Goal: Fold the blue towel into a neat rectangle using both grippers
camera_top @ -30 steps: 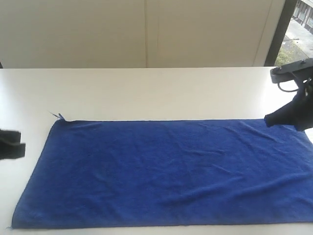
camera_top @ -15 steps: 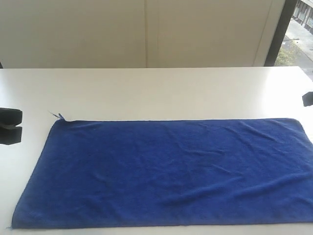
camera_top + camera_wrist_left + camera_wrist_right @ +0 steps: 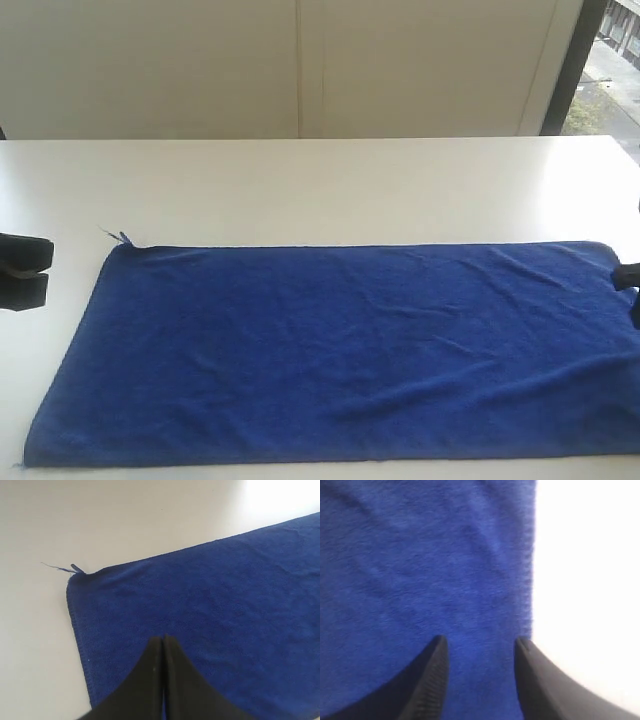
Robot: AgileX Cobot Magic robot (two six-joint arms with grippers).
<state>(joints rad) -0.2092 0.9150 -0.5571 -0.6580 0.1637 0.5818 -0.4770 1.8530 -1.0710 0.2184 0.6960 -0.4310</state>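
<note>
Blue towel (image 3: 340, 350) flat on white table (image 3: 300, 190), unfolded. Our left gripper (image 3: 163, 642) pressed closed, empty, near towel's left end. Right gripper (image 3: 480, 645) jaws parted, empty, at right hem. We reckon: part left jaws, pinch matching corners, lift evenly.

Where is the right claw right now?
The right claw is at the far right edge of the exterior view, jaws apart over the short right edge of the blue towel, close to its far corner.
</note>
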